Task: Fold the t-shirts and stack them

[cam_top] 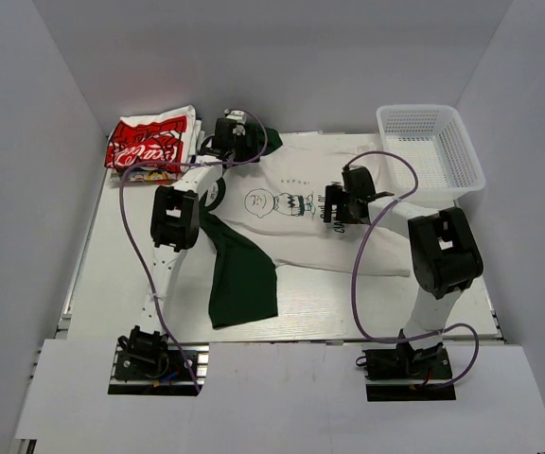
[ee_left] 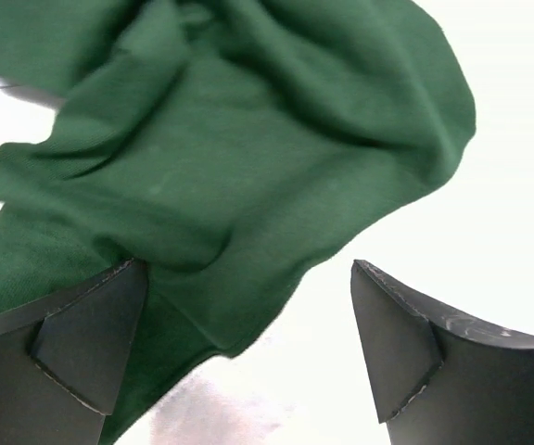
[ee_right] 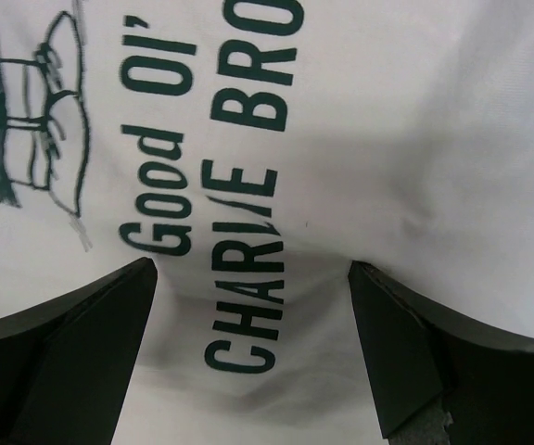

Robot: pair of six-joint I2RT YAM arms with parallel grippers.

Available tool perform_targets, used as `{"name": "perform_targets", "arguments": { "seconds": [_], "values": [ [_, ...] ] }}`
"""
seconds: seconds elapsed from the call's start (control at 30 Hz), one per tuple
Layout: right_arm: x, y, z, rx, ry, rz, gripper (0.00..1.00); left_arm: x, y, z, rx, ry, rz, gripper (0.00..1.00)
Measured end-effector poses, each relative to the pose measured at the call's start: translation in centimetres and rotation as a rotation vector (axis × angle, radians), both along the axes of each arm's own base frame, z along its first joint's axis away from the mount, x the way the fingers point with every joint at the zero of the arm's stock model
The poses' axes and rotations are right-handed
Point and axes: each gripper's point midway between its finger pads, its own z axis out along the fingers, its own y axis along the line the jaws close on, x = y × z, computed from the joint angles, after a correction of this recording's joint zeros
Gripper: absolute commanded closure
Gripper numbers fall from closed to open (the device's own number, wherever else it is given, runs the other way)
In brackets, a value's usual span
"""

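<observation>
A white tee [cam_top: 348,241] with a Charlie Brown print lies spread face up on the table. One dark green sleeve [cam_top: 241,274] lies toward the near left, and the other is bunched at the far left corner of the tee. My left gripper [cam_top: 237,132] is open right over that bunched green sleeve [ee_left: 230,158], with the cloth between and beneath its fingers [ee_left: 82,343]. My right gripper [cam_top: 334,203] is open low over the print. Its view shows the dark lettering [ee_right: 239,232] between its fingers [ee_right: 415,362]. A folded stack with a white tee with red print [cam_top: 151,142] on top sits at the far left.
A white plastic mesh basket [cam_top: 462,142] stands at the far right corner. Purple cables loop from both arms over the table. White walls enclose the table on the left, back and right.
</observation>
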Motion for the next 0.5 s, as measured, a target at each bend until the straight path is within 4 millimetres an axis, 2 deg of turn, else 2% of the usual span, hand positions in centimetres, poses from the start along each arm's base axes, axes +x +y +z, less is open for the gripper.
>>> {"name": "perform_targets", "arguments": {
  "seconds": [0.07,0.17,0.23,0.3,0.4,0.43,0.5],
  "values": [
    [-0.3,0.1,0.7,0.008,-0.013,0.022,0.10,-0.3,-0.5,0.4,-0.022,0.003,-0.027,0.00],
    [-0.2,0.5,3.5,0.033,-0.073,0.045,0.10,-1.7,-1.1,1.7,-0.033,0.032,-0.051,0.00],
    [-0.1,0.9,5.8,0.057,-0.126,0.058,0.10,-3.8,-1.2,3.9,-0.035,0.059,-0.066,0.00],
    [-0.6,0.9,7.7,0.076,-0.171,0.061,0.10,-6.4,-1.3,7.4,-0.044,0.057,-0.083,0.00],
    [-2.2,0.7,9.2,0.102,-0.208,0.065,0.10,-12.4,-0.8,12.9,-0.076,0.056,-0.100,0.00],
    [-2.9,0.6,9.4,0.112,-0.211,0.064,0.10,-14.8,-1.0,15.2,-0.112,0.035,-0.120,0.00],
    [-4.3,0.4,8.9,0.131,-0.202,0.062,0.10,-19.6,-1.4,17.9,-0.181,0.009,-0.171,0.00]
  ]
}}
